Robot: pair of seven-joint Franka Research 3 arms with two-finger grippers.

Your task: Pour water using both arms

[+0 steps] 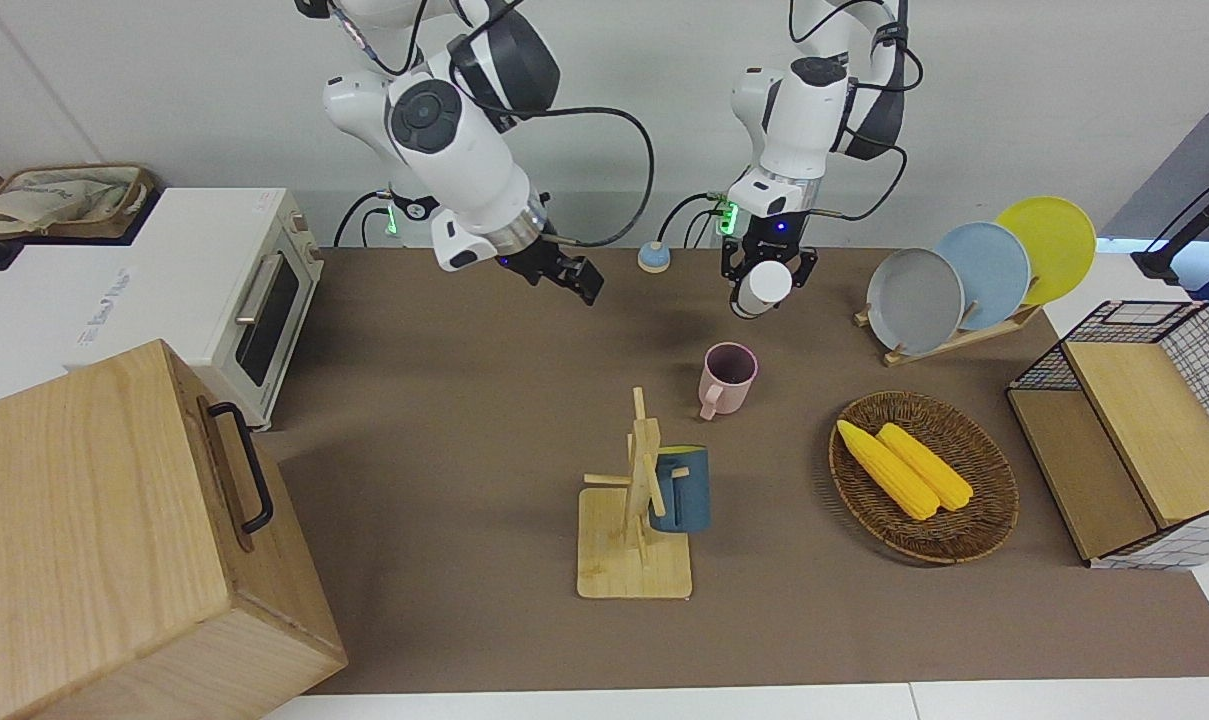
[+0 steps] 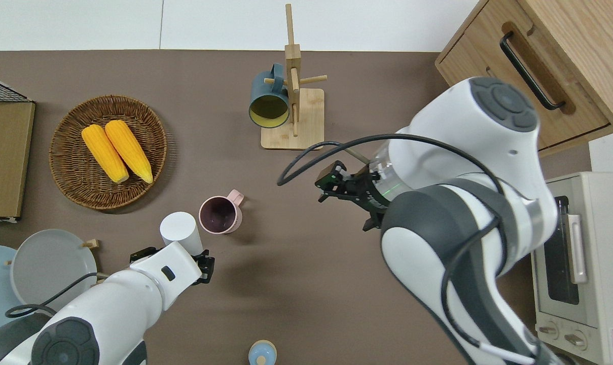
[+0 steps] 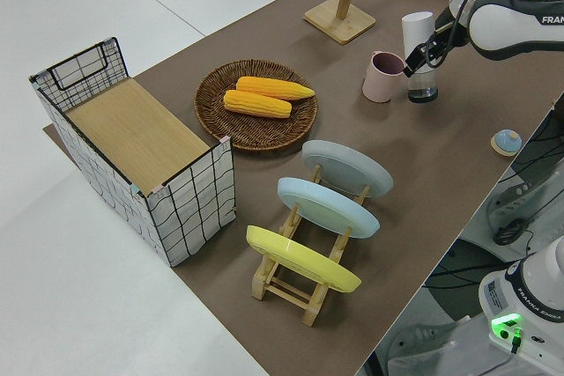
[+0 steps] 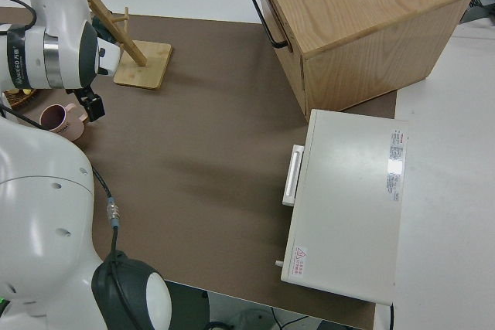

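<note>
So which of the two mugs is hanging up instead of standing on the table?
The blue mug: it hangs by its handle on the wooden mug tree, tipped sideways. The pink mug stands upright on the table, nearer to the robots.

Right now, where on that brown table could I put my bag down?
The widest bare stretch lies between the mug tree, the toaster oven and the wooden cabinet. It is crowded toward the left arm's end: corn basket, plate rack, pink mug.
</note>
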